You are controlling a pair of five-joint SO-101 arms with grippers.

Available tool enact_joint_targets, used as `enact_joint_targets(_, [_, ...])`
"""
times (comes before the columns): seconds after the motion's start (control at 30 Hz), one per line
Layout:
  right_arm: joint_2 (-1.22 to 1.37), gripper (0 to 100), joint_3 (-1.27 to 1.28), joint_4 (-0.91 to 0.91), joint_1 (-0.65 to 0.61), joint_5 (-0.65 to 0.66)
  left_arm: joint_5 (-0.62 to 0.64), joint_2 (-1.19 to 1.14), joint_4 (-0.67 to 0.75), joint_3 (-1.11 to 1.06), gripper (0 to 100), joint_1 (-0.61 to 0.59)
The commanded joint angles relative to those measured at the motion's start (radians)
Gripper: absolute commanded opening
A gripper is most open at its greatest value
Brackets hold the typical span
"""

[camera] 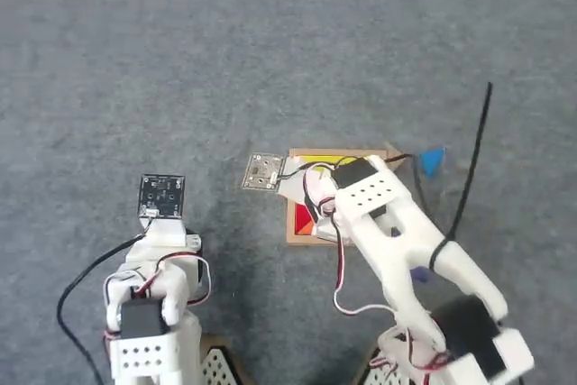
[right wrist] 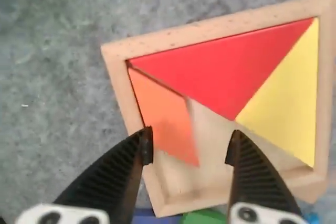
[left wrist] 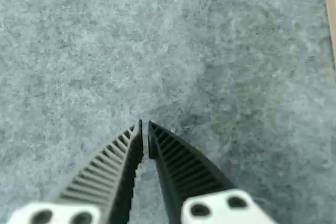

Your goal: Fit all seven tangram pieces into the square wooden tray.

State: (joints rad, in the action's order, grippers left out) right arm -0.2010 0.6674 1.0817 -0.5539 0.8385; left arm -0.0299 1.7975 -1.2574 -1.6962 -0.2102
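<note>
**A:** OK, right gripper [right wrist: 190, 139] is over the tray [right wrist: 122, 93], jaws spread wide, nothing in them.

**B:** What's btwn them?

**A:** The near end of the orange piece [right wrist: 165, 114]. It sits just inside one fingertip, w/ bare tray floor across to the other. Ahead of the tips is the red triangle [right wrist: 226, 72], edge to edge w/ the orange. The yellow triangle [right wrist: 286, 108] is beside that, and both are inside the rim.

**B:** So three in. The rest?

**A:** A green piece [right wrist: 202, 217] peeks out back under the gripper's base, outside the rim. A blue piece [camera: 433, 161] lies on the carpet [left wrist: 210, 51] just outside the tray, beside the green one. The others I can't place.

**B:** And the left gripper [left wrist: 145, 125]?

**A:** It's over bare carpet, well apart from the tray. Jaws pinched down to a sliver, holding nothing.

**B:** How will these pieces handle?

**A:** Prob light, stiff and thin, w/ smooth paint, so slippery but not fragile. Lying flat, they give barely any edge height to bite on. On the carpet I'd pinch across two opposite edges, near the middle so the piece can't swing. For the orange one the rim wall sits tight beside it, so there's no room for a finger on that side. A nudge w/ one tip looks safer there than a pinch.
</note>
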Motion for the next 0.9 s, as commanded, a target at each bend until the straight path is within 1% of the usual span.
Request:
enact_joint_targets(0.0, [-0.102, 22.7, -0.043, 0.033, -0.004, -0.009, 0.017, 0.018, -0.003, 0.013, 2, -0.002])
enact_joint_targets(0.03, [-0.117, 22.7, -0.043, 0.033, 0.001, -0.035, 0.017, 0.018, -0.003, 0.013, 2, -0.002])
enact_joint_targets(0.13, [-0.147, 22.1, -0.046, 0.031, 0.022, -0.173, 0.017, 0.018, -0.003, 0.013, 2, -0.002])
enact_joint_targets(0.17, [-0.148, 20.2, -0.044, 0.031, 0.03, -0.21, 0.017, 0.018, -0.003, 0.013, 2, -0.002])
enact_joint_targets(0.27, [-0.122, 8.6, -0.04, 0.004, 0.038, -0.301, 0.017, 0.018, -0.003, 0.013, 2, -0.002])
enact_joint_targets(0.33, [-0.084, 1.8, -0.04, -0.024, 0.038, -0.338, 0.017, 0.018, -0.003, 0.013, 2, -0.002])
enact_joint_targets(0.37, [-0.062, 0.4, -0.04, -0.039, 0.038, -0.348, 0.017, 0.018, -0.003, 0.013, 2, -0.002])
enact_joint_targets(0.43, [-0.013, 1.7, -0.04, -0.062, 0.054, -0.364, 0.017, 0.018, -0.003, 0.013, 2, -0.002])
enact_joint_targets(0.63, [0.085, 0.7, -0.043, -0.094, 0.102, -0.354, 0.017, 0.018, -0.003, 0.013, 2, -0.002])
enact_joint_targets(0.7, [0.099, 0.7, -0.04, -0.094, 0.094, -0.328, 0.017, 0.018, -0.003, 0.013, 2, -0.002])
enact_joint_targets(0.87, [0.127, 0.7, -0.04, -0.096, 0.033, -0.327, 0.017, 0.018, -0.003, 0.013, 2, -0.002])
